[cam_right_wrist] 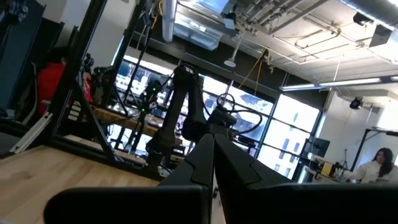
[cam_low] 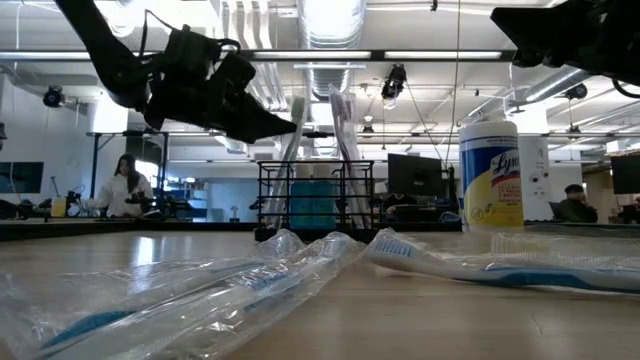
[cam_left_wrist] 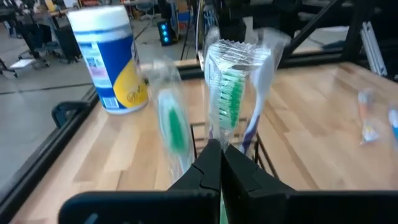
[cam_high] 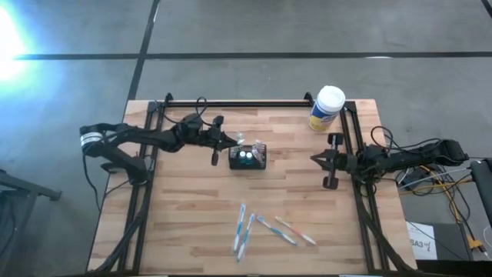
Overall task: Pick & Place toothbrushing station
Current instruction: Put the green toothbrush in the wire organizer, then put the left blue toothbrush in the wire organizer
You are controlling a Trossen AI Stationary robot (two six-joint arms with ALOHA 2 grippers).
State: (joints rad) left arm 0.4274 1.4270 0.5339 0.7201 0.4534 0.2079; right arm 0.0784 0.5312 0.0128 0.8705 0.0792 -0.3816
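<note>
The toothbrushing station, a small black wire-mesh caddy [cam_high: 247, 159], stands on the wooden table near its middle. It also shows in the low view [cam_low: 315, 195]. Plastic-wrapped toothbrushes [cam_left_wrist: 233, 93] stand upright in it, heads up. My left gripper [cam_high: 233, 143] is shut, just left of the caddy and above its rim. Its tips [cam_left_wrist: 217, 149] point at the toothbrush with green bristles. My right gripper [cam_high: 314, 159] is shut and empty at the table's right side, clear of the table top. My left gripper's shut fingertips [cam_low: 288, 125] come level from the table's left and reach the wrapped toothbrush [cam_low: 298, 130] standing in the caddy. The fingers themselves hide the meeting place. I cannot tell whether they touch it or pinch its wrapper.
Several wrapped toothbrushes [cam_high: 244, 227] lie loose near the table's front edge, some to the right [cam_high: 288, 229]. A yellow canister with a white lid [cam_high: 327, 108] stands at the far right corner. Black frame rails [cam_high: 231, 102] run along the far, left and right edges.
</note>
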